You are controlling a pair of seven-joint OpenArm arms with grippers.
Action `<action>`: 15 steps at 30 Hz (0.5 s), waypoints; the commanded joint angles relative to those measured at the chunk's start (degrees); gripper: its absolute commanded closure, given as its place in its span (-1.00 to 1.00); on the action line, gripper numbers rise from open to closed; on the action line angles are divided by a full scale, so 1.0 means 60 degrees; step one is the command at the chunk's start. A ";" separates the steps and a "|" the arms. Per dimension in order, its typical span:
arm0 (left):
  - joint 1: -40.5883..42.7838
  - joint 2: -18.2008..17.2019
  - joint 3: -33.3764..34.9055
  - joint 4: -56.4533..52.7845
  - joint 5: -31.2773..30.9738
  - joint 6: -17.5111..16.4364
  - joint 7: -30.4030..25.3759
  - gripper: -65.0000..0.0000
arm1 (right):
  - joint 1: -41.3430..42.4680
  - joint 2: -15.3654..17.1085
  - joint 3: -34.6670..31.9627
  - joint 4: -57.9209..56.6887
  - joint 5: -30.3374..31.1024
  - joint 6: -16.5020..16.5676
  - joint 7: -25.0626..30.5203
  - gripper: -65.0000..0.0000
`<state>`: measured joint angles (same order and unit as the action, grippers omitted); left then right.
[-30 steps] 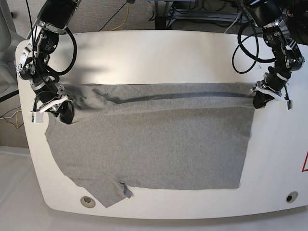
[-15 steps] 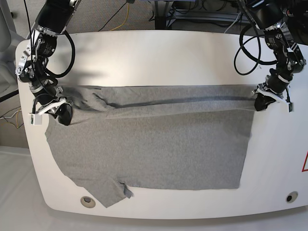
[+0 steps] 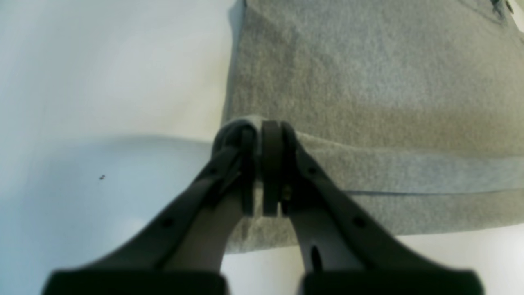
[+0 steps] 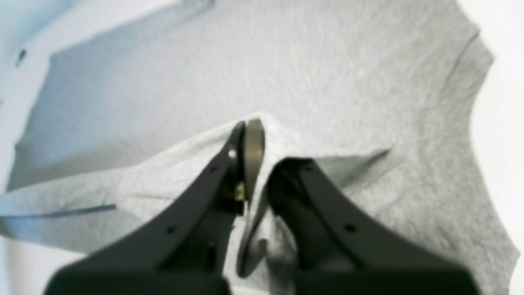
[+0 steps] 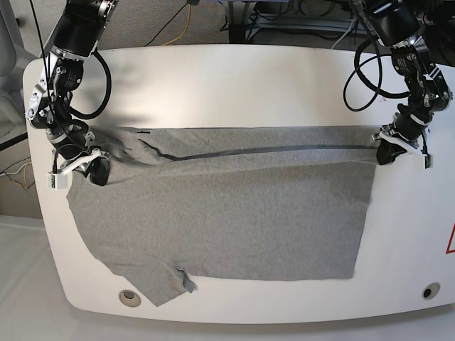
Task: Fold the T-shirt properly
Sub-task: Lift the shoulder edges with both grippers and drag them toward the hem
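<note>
The heather-grey T-shirt [image 5: 227, 213] lies spread on the white table [image 5: 234, 85], plain side up. Its far edge is folded forward as a long band [image 5: 270, 153], and one sleeve [image 5: 160, 284] points to the front left. At the band's right end my left gripper [image 5: 386, 153] is shut on the T-shirt's corner; the left wrist view shows cloth [image 3: 368, 82] pinched at that gripper [image 3: 260, 131]. My right gripper [image 5: 96, 172] holds the band's left end. In the right wrist view it [image 4: 260, 143] is shut on a raised ridge of the T-shirt [image 4: 286, 73].
Two round holes sit in the table's front corners, one on the left [image 5: 129, 297] and one on the right [image 5: 430, 290]. A red mark [image 5: 451, 241] shows at the table's right edge. Cables [image 5: 178, 25] and equipment frames lie on the floor beyond the far edge.
Both grippers have carried the folded far edge a little toward the table's front. The band's dark shadow line now sits lower across the shirt.
</note>
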<state>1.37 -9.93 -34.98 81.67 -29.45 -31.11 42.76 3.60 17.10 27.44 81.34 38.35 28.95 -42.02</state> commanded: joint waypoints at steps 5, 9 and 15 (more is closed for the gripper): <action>-0.0145 -0.0181 0.0063 -0.0011 0.0133 -0.0055 -0.0312 1.00 | 0.0247 0.0192 -0.0210 0.0283 -0.0285 -0.0006 0.0384 0.91; -0.0147 -0.0287 0.0291 -0.0097 0.0014 0.0010 -0.0409 0.84 | 0.0342 0.0162 -0.0133 0.0373 -0.0510 -0.0026 0.0368 0.72; -0.0171 -0.0393 0.0402 -0.0076 0.0038 0.0017 -0.0494 0.42 | 0.0419 0.0197 -0.0175 0.0452 -0.1065 -0.0039 0.0414 0.14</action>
<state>1.23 -11.05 -32.56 80.12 -28.27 -30.85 41.80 4.82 17.15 26.26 82.54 32.21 28.51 -41.12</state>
